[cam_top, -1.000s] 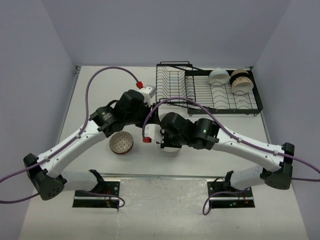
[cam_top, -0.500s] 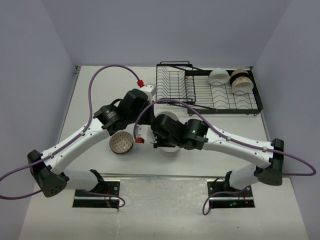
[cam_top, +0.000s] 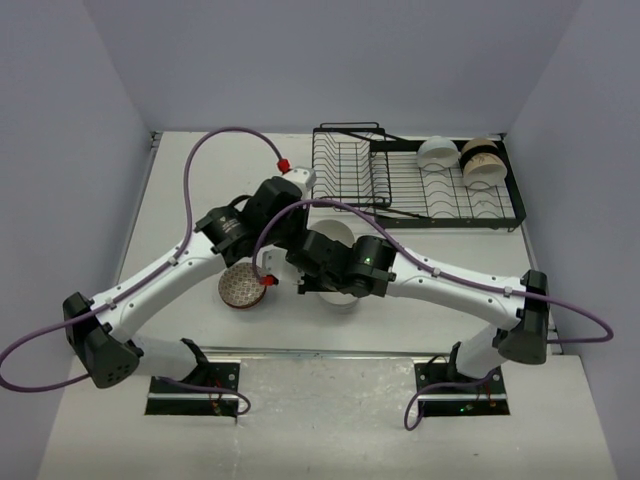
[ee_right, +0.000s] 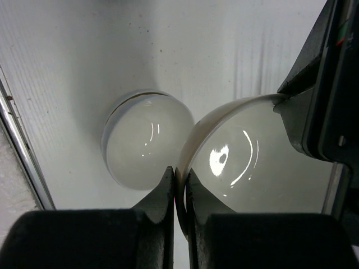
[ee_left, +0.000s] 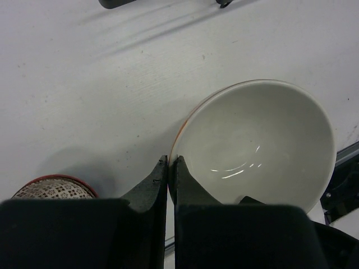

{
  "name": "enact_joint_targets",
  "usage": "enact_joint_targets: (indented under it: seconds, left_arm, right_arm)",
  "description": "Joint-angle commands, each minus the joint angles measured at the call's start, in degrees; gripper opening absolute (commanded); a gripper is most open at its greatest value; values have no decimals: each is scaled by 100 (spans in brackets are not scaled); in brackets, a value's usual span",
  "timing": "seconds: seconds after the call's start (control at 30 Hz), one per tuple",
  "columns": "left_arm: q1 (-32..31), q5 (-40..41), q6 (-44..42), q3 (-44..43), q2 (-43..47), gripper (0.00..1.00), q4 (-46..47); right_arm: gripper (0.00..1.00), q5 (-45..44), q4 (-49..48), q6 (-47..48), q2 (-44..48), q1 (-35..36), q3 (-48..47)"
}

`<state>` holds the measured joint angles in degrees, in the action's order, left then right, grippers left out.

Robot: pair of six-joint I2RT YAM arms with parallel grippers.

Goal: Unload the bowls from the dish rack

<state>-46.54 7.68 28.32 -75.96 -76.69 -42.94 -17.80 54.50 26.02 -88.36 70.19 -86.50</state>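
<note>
- The left gripper (ee_left: 170, 166) is now clamping the rim of the white bowl (ee_left: 258, 151), which the right gripper (ee_right: 179, 178) is also pinching.
- Both are holding it above the table (cam_top: 200, 180), in front of the dish rack (cam_top: 400, 192); this is looking like a handover.
- A second ago the left jaws were standing open; the right arm is now reaching further left.
- Two bowls (cam_top: 438, 152) are still sitting in the rack.
</note>
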Motion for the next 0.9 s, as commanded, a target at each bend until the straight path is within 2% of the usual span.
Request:
enact_joint_targets:
  seconds: [0.0, 0.1, 0.2, 0.23, 0.33, 0.4, 0.5, 0.57, 0.6, 0.63, 0.67, 0.73, 0.77, 0.8, 0.83, 0.87]
  left_arm:
    - [-39, 426, -90, -156, 153, 0, -259]
    - [-39, 918, 147, -138, 477, 0, -163]
    - [-39, 1060, 306, -121, 768, 0, 31]
    - [-39, 1129, 376, -120, 813, 0, 101]
    - [-39, 1227, 412, -129, 848, 0, 128]
    - [-30, 1279, 394, -103, 778, 0, 137]
    - [-13, 1402, 403, -103, 708, 0, 145]
    - [31, 1446, 403, -85, 725, 0, 172]
    - [110, 1499, 429, -94, 734, 0, 180]
    - [163, 1534, 429, -94, 760, 0, 181]
    - [363, 1561, 429, -111, 786, 0, 172]
    - [689, 1447, 386, -94, 857, 0, 242]
    - [917, 1125, 377, -51, 944, 0, 277]
    - [1406, 930, 316, -7, 997, 0, 416]
    - [1629, 780, 289, 29, 1059, 0, 470]
    - [1849, 666, 280, 38, 1059, 0, 505]
  right_arm:
    - [0, -618, -720, 246, 170, 100, -403]
    - [2, -804, -1089, 341, 309, 91, -176]
    - [15, -760, -1529, 421, 450, 82, 1]
    - [23, -734, -1600, 430, 529, 82, 54]
    - [27, -698, -1750, 430, 600, 82, 124]
    - [45, -768, -1802, 413, 609, 74, 159]
    - [47, -681, -1855, 395, 670, 21, 229]
    - [54, -689, -1995, 386, 749, -32, 300]
    - [58, -724, -2031, 343, 767, -58, 344]
    - [77, -733, -2092, 316, 802, -85, 362]
    - [86, -760, -2145, 264, 898, -111, 405]
    - [88, -768, -2372, 211, 1048, -120, 493]
    - [88, -777, -2452, 184, 1231, -111, 537]
    - [89, -803, -2505, 88, 1320, -120, 598]
    - [99, -882, -2628, 26, 1417, -111, 616]
    - [99, -952, -2707, -61, 1513, -111, 651]
